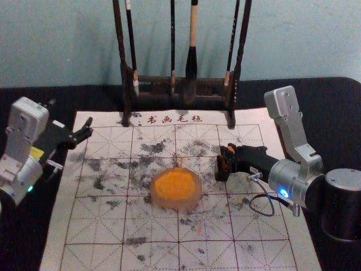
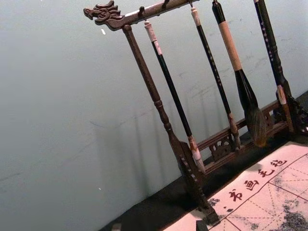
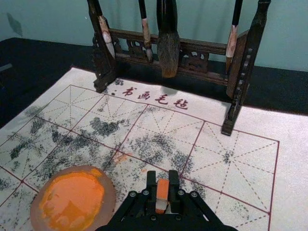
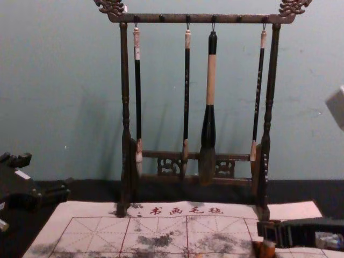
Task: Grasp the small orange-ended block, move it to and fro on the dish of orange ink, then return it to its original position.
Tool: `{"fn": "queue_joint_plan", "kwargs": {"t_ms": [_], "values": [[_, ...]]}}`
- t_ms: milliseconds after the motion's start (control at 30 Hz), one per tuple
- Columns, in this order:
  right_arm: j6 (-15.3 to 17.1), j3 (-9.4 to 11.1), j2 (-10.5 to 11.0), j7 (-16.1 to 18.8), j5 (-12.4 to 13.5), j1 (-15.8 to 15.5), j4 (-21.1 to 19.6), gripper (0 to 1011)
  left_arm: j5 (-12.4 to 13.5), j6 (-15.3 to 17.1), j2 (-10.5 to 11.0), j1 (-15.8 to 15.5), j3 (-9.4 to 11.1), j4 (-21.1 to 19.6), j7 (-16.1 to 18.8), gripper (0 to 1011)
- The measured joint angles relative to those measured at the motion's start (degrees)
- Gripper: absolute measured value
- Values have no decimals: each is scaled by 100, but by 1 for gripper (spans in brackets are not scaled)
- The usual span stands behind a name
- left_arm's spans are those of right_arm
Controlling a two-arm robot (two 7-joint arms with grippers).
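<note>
Presently, the block (image 3: 162, 188) is clamped in the right gripper's (image 1: 224, 164) fingers beside the dish (image 1: 177, 205); the left gripper (image 1: 70, 116), fingers parted, is parked leftward.

The black tabletop (image 1: 327, 113) carries a white, red-gridded mat (image 1: 101, 228), with a dark wooden rack (image 1: 153, 89) at the mat's far edge and a round orange-filled dish (image 1: 195, 197) on the mat.

Orange-ended block (image 3: 162, 190) held, orange-inked dish (image 1: 176, 204) nearby

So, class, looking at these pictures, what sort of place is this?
Most likely a table set up for brush calligraphy or painting: brushes hang from a rack, and before it lies a mat ruled in squares, with a dish of orange ink.
</note>
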Motion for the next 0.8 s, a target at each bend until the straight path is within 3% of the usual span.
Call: {"fn": "queue_joint_plan", "kwargs": {"t_ms": [433, 800], "values": [[0, 0, 0, 1, 0, 0, 0, 130, 0, 0, 0, 0, 0, 0, 0, 1001], [-136, 184, 66, 215, -128, -134, -342, 129, 0, 0, 0, 0, 0, 0, 0, 1001]]}}
